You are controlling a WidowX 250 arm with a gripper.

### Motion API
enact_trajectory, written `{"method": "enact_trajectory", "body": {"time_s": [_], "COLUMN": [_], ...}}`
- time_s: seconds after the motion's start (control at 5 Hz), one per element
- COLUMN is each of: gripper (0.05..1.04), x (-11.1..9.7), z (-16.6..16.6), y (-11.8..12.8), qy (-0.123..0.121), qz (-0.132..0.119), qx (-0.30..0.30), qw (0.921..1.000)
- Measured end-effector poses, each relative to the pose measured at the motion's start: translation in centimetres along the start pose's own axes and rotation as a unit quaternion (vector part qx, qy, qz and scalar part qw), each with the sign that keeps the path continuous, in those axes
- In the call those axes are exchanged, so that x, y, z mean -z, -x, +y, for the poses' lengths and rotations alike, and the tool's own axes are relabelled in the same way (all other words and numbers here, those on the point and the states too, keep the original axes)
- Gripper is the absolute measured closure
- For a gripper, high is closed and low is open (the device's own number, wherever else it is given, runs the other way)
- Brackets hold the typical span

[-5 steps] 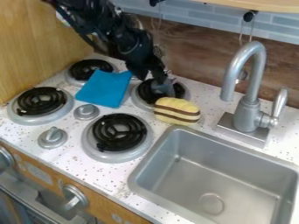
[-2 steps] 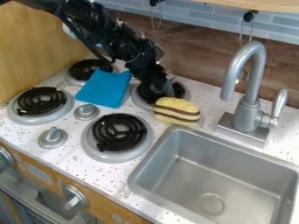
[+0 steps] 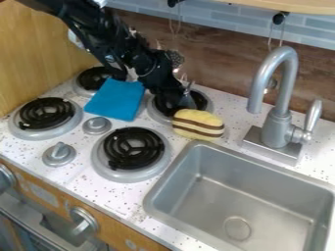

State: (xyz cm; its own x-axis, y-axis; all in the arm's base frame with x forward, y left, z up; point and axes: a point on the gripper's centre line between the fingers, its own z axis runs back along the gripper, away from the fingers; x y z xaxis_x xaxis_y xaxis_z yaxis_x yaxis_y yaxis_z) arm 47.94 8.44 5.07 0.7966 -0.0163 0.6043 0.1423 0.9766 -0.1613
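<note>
The gripper partly hides the rear-right burner (image 3: pixel 202 101); the bottom edge crops the sink (image 3: pixel 262 196).

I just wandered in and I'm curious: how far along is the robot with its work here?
Done: nothing I can confirm; the blue cloth lies among the black coil burners, a yellow, brown-striped toy beside the grey metal sink.
In hand: the black gripper is low at the rear right burner; whether it grips anything, I can't tell.
Left: probably something, as the gripper is down among these things.
</note>
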Motion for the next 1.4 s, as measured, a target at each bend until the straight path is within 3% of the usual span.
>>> {"method": "enact_trajectory", "body": {"time_s": [0.2, 0.6, 0.8, 1.0, 1.2, 1.4], "gripper": [0.845, 0.845, 0.845, 0.845, 0.845, 0.845], "x": [-2.0, -10.5, -14.5, -17.6, -19.1, -18.5], "z": [0.1, 0.4, 0.6, 1.0, 1.2, 1.3], "y": [0.1, -1.1, 0.2, 3.9, 8.2, 11.3], "qy": [-0.008, -0.100, -0.129, -0.150, -0.158, -0.151], "qz": [-0.011, -0.089, -0.108, -0.072, -0.029, 0.016], "qx": [0.002, 0.006, -0.002, 0.009, 0.011, 0.011], "qw": [0.9999, 0.9910, 0.9858, 0.9860, 0.9870, 0.9883]}}
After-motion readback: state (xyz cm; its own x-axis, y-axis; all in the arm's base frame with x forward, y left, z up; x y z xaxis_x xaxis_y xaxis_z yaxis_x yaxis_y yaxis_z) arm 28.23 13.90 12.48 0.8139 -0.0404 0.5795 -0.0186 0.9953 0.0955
